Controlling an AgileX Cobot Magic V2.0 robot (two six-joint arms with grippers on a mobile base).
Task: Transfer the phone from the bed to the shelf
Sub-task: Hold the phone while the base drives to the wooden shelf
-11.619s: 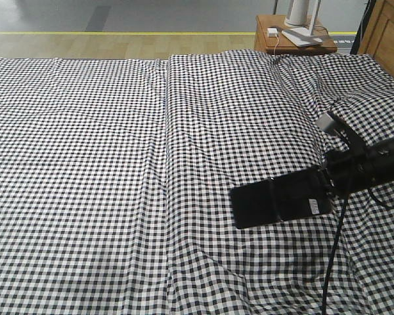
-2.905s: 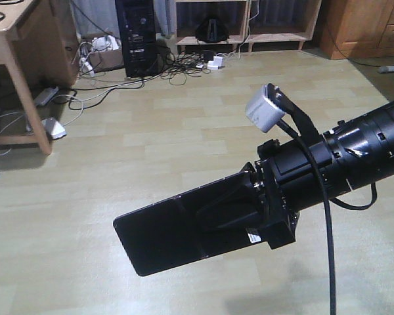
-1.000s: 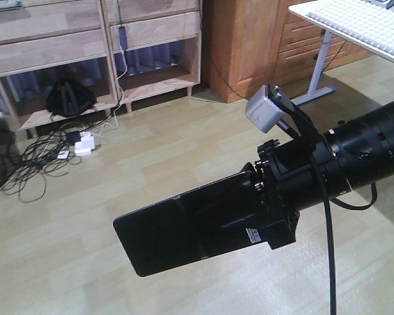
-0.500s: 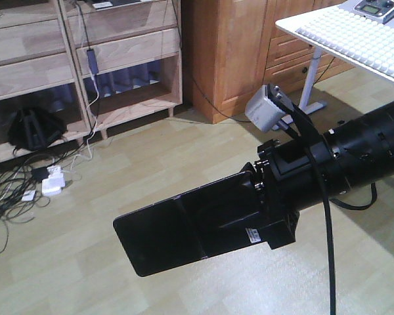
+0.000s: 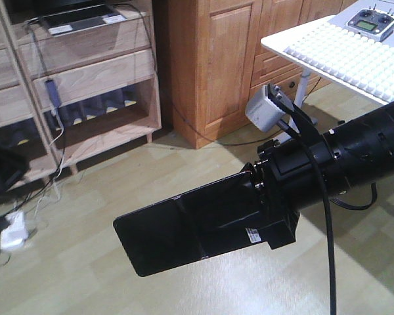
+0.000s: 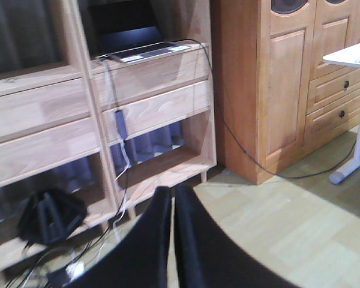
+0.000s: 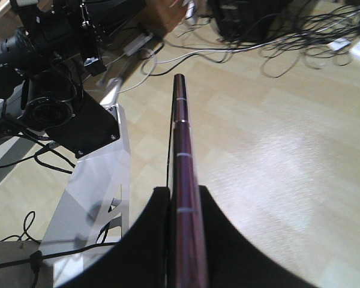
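Floor: pale wood-look floor [image 5: 72,275] with a soft sheen under my arms.
Room: the shelf [image 5: 85,72] of light planks stands at the left. A laptop [image 5: 79,18] lies on an upper board and a cable [image 5: 52,125] hangs down its front. An orange-brown cupboard [image 5: 217,65] stands just beside it.
Counter: a white studded counter [image 5: 335,52] at the right carries a grey remote [image 5: 371,23].
Phone: the phone [image 5: 164,239] is in the air above the floor, well apart from the shelf. It is flat, glossy black and tilted down to the left, with a small white sticker [image 5: 253,235] near the gripped end. From my right wrist its edge looks dark pink.
Right hand: my right hand [image 7: 181,191] is clamped on the phone's end, one finger on each face.
Left hand: my left hand [image 6: 171,192] holds nothing, its fingers almost together.
Change: half a second ago the cupboard sat further right in the front view and less of the counter showed. The phone and my grip look the same. Earlier still the phone lay on the bed.
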